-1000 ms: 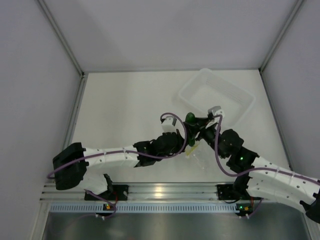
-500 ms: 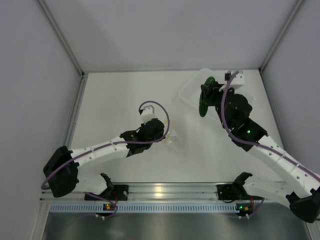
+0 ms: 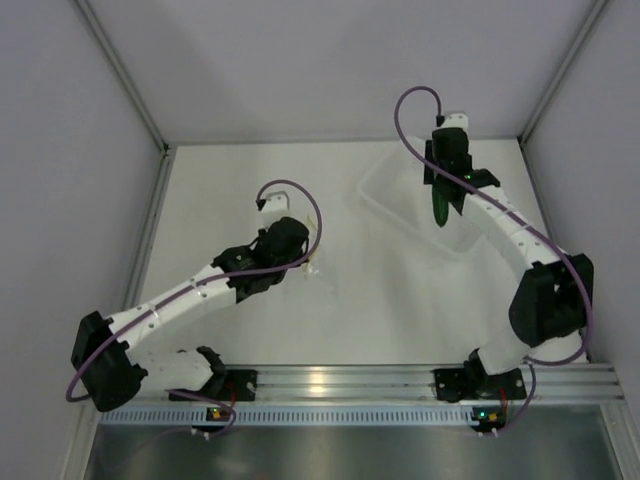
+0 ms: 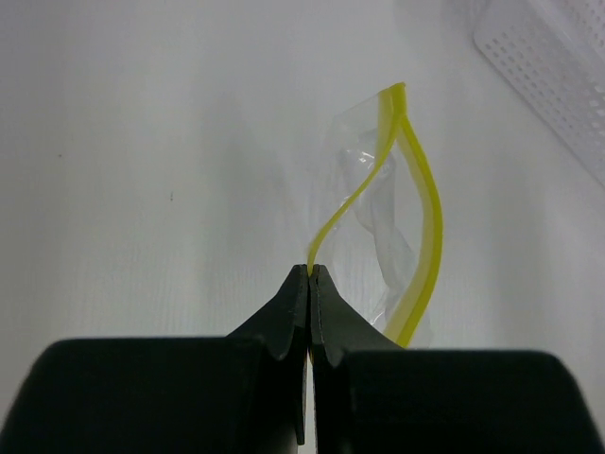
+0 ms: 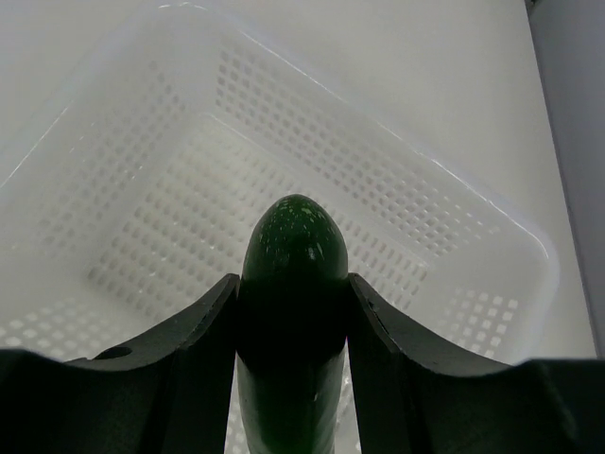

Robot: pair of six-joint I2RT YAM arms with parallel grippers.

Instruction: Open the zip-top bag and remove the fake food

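Observation:
The zip-top bag [image 4: 383, 222] is a clear crinkly pouch with a yellow-green zip strip, its mouth gaping open and nothing inside. It also shows in the top view [image 3: 318, 277], left of centre on the table. My left gripper [image 4: 309, 271] is shut on one side of the zip strip and shows in the top view [image 3: 303, 258]. The fake food [image 5: 293, 284], a dark green cucumber-like piece, is clamped in my right gripper [image 5: 293, 279]. In the top view the right gripper [image 3: 444, 192] holds the fake food [image 3: 440, 207] above the clear bin [image 3: 400, 205].
The clear perforated bin [image 5: 444, 236] stands at the back right of the table, below my right gripper. Grey walls enclose the table on three sides. A metal rail with both arm bases runs along the near edge.
My right gripper has carried the fake food from the table centre back and right to over the bin. My left gripper has pulled the bag left, away from the right arm.

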